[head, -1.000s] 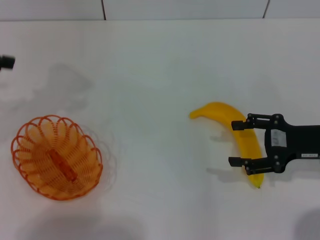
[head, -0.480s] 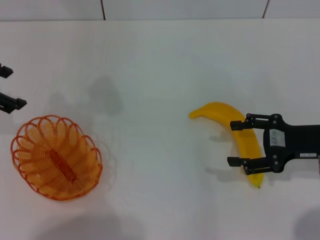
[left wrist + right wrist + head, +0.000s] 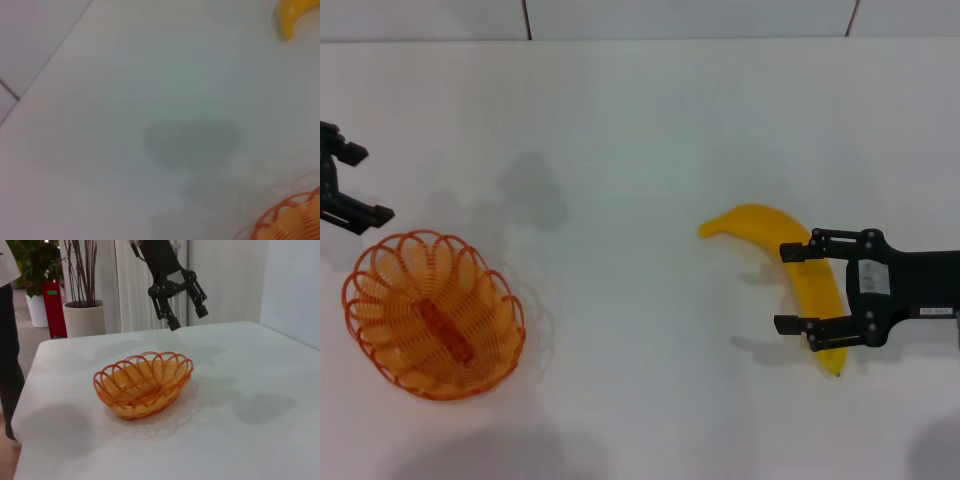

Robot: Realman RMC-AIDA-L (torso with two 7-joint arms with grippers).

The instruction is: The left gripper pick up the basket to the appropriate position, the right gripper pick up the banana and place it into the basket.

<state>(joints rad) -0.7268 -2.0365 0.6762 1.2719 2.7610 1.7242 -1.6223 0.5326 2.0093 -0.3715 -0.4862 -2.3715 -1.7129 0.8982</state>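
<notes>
The orange wire basket [image 3: 433, 315] sits on the white table at the front left; it also shows in the right wrist view [image 3: 142, 385] and, by its rim, in the left wrist view [image 3: 290, 220]. My left gripper [image 3: 365, 183] is open and empty, hovering just behind the basket's far left rim; in the right wrist view it [image 3: 187, 319] hangs above the table behind the basket. The yellow banana [image 3: 770, 228] lies at the right; one end shows in the left wrist view [image 3: 295, 17]. My right gripper [image 3: 788, 287] is open, its two fingers spread over the banana's lower half.
The table's back edge meets a tiled wall [image 3: 690, 15]. Beyond the table's far side in the right wrist view stand a potted plant [image 3: 82, 315] and a red bin [image 3: 52, 307]. Bare table lies between basket and banana.
My left gripper has come in from the left edge toward the basket's back rim. The right gripper, the banana and the basket have stayed where they were.
</notes>
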